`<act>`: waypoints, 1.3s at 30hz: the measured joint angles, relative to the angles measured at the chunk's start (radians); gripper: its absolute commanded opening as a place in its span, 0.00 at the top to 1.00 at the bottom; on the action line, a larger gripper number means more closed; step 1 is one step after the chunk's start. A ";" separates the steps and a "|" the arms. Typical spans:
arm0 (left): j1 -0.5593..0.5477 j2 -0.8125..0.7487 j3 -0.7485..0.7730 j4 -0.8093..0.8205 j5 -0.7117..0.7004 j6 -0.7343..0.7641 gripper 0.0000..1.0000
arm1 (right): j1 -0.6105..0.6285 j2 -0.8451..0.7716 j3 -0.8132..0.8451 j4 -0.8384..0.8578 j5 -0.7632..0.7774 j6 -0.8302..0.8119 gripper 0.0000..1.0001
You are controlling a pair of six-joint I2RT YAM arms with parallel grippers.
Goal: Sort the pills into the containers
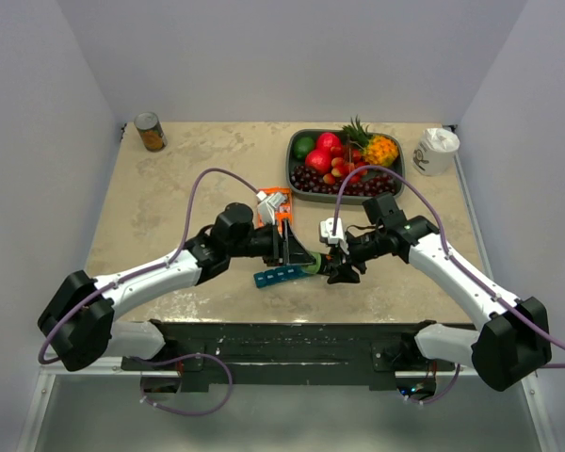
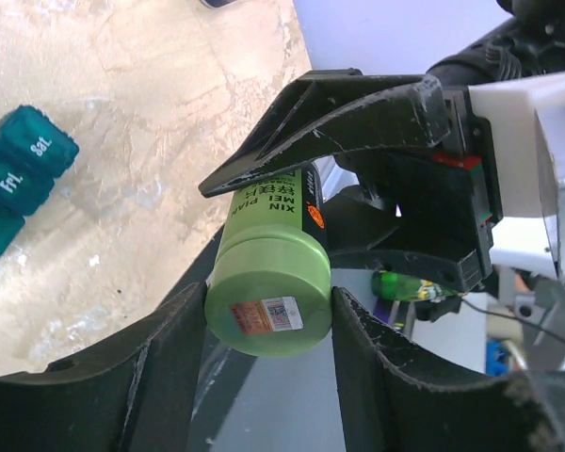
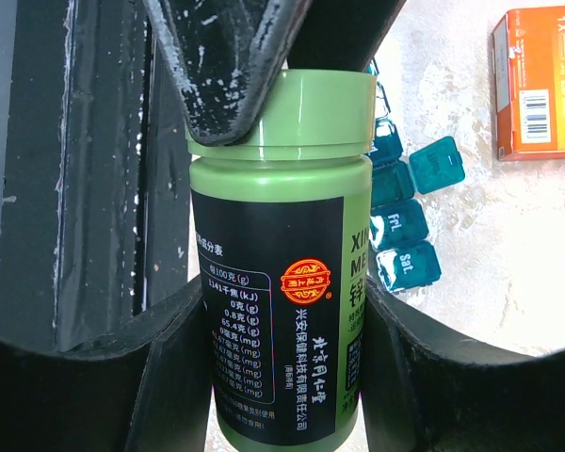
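Right now we judge the step to be getting the cap off the green bottle (image 3: 273,282), which hangs on its side between the two arms, above the near edge of the counter (image 1: 169,188) at about mid-width. The left tool (image 2: 268,306) is pinched on the cap (image 3: 325,108), a finger on each side, and the right tool (image 3: 282,377) is clamped around the labelled body. To do this well, we would have the right tool hold the body dead steady while the left wrist turns about the bottle's long axis, so the cap unscrews without being levered sideways. The left fingers sit close to the cap's rim, so we would watch for slipping and seat them deeper if they do. We would also tip the mouth upward before the cap comes free, since pills could spill. The pill organiser (image 1: 278,275) lies on the counter just beside the bottle, near that edge, and one lid seems flipped open.
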 measured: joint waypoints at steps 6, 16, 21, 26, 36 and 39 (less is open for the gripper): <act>-0.002 -0.005 0.039 -0.037 -0.002 -0.011 0.05 | 0.003 0.000 0.000 0.012 -0.005 0.000 1.00; 0.007 -0.138 0.026 -0.190 -0.085 0.332 0.01 | 0.006 0.000 0.000 0.014 -0.016 0.000 1.00; 0.008 -0.317 -0.159 -0.117 -0.107 0.570 0.01 | 0.006 0.000 0.000 0.015 -0.019 0.000 1.00; -0.005 -0.580 -0.411 0.162 -0.103 0.783 0.01 | 0.006 0.000 0.000 0.016 -0.019 -0.001 1.00; -0.007 -0.487 -0.434 0.365 -0.017 1.108 0.01 | 0.006 0.000 0.000 0.015 -0.019 -0.005 1.00; -0.007 -0.458 -0.392 0.335 0.018 1.176 0.01 | 0.006 0.000 0.000 0.015 -0.019 -0.008 1.00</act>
